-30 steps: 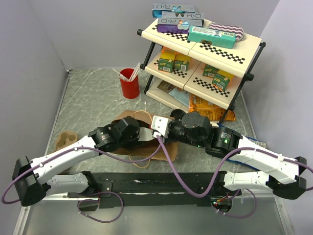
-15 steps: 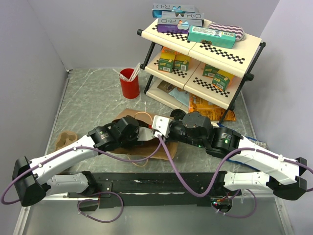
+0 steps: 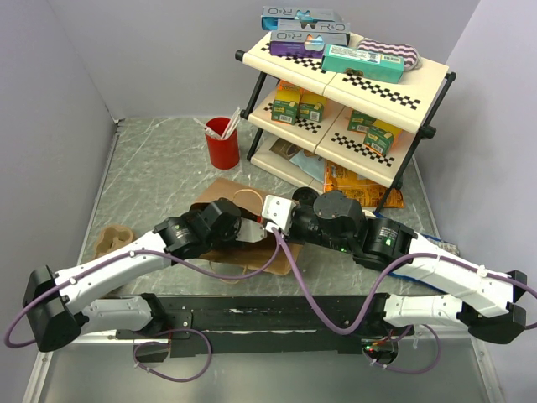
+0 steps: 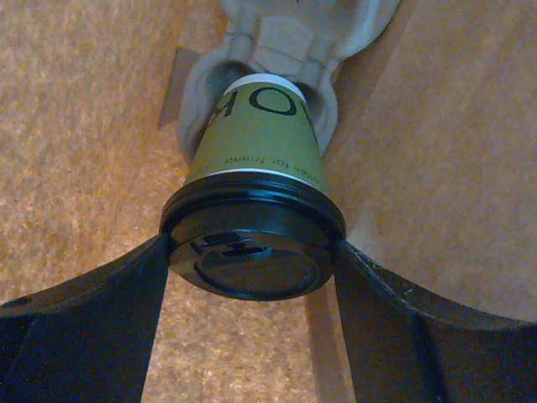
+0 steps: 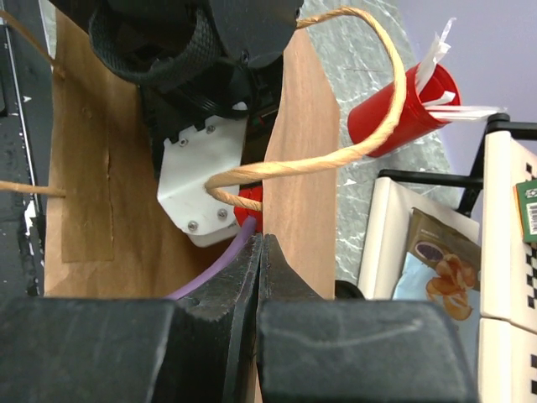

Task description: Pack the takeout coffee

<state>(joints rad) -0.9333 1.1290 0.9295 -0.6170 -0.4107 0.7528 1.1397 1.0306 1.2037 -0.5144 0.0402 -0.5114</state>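
The takeout coffee (image 4: 252, 143), a dark green cup with a black lid (image 4: 252, 256), is inside a brown paper bag (image 4: 436, 168). Its base rests in a pale pulp cup carrier (image 4: 285, 34) at the bag's bottom. My left gripper (image 4: 252, 264) holds the lid, one finger on each side. In the top view the left wrist (image 3: 222, 222) reaches into the bag (image 3: 226, 191) and hides the cup. My right gripper (image 5: 262, 245) is shut on the bag's rim (image 5: 302, 168), below its twine handle (image 5: 336, 159), and holds the mouth open.
A red cup with sticks (image 3: 222, 143) stands behind the bag. A three-tier shelf (image 3: 361, 92) with boxes and snack packs is at the back right. Another pulp cup carrier (image 3: 113, 239) lies on the table at the left. A purple cable (image 3: 289, 260) loops over the bag.
The bag's far edge has risen and shifted a little to the right. My left wrist has moved slightly. The right arm has hardly moved.
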